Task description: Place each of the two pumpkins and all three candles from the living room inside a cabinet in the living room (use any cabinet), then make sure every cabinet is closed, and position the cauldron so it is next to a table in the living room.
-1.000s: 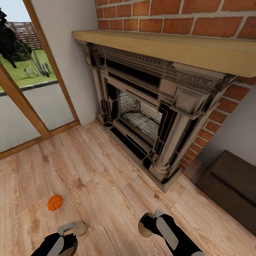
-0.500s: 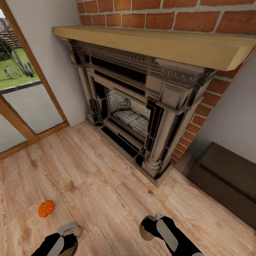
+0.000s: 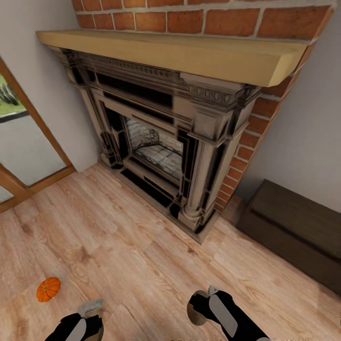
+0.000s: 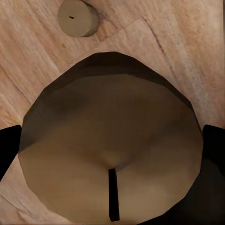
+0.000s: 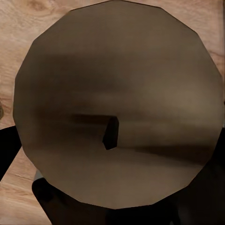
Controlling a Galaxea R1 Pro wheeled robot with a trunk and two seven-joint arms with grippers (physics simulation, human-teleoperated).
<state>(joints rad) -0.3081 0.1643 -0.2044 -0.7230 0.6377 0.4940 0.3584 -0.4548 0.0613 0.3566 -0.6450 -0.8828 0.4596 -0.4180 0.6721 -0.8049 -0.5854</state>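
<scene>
My left gripper [image 4: 112, 154] is shut on a tan candle [image 4: 108, 140] with a dark wick, the candle sitting between both black fingers. A second candle [image 4: 78, 18] lies on the wooden floor beyond it. Another candle [image 5: 117, 103] is held in my right gripper [image 5: 112, 140], which is shut on it. In the head view, both grippers sit at the bottom edge, left gripper [image 3: 87, 317] and right gripper [image 3: 203, 305]. An orange pumpkin [image 3: 48, 289] rests on the floor left of the left gripper. The dark brown cabinet [image 3: 293, 227] stands against the wall at the right.
A large stone fireplace [image 3: 161, 142] with a tan mantel [image 3: 180, 52] and brick chimney fills the wall ahead. A glass door with a wooden frame [image 3: 23, 156] is at the left. Wooden floor [image 3: 142, 255] lies open between me and the fireplace.
The head view has turned right, so fireplace, pumpkin and door all slid left and more of the cabinet shows. Both grippers still hold their candles.
</scene>
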